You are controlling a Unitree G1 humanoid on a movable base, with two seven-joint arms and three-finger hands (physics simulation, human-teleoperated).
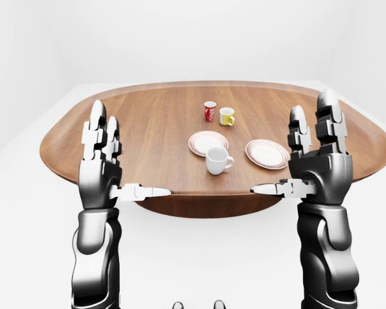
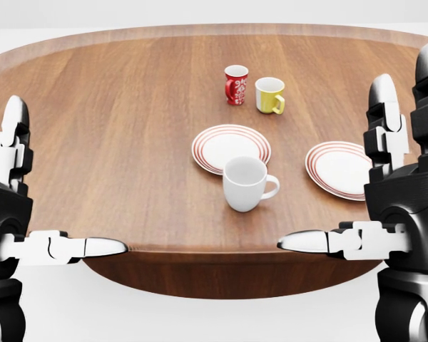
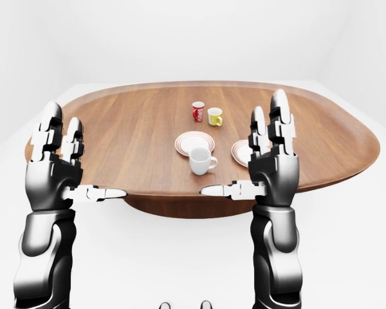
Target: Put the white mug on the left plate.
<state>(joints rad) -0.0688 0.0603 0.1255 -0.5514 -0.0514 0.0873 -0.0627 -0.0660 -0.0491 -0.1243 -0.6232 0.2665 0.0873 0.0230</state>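
Both raised at the near edge of the oval wooden tabletop, fingers spread wide, holding nothing: left hand, right hand. Between them, nearer the right hand, the glossy white ceramic mug, just in front of the left red-ringed white plate. Beyond the right hand's fingertips, the second red-ringed plate.
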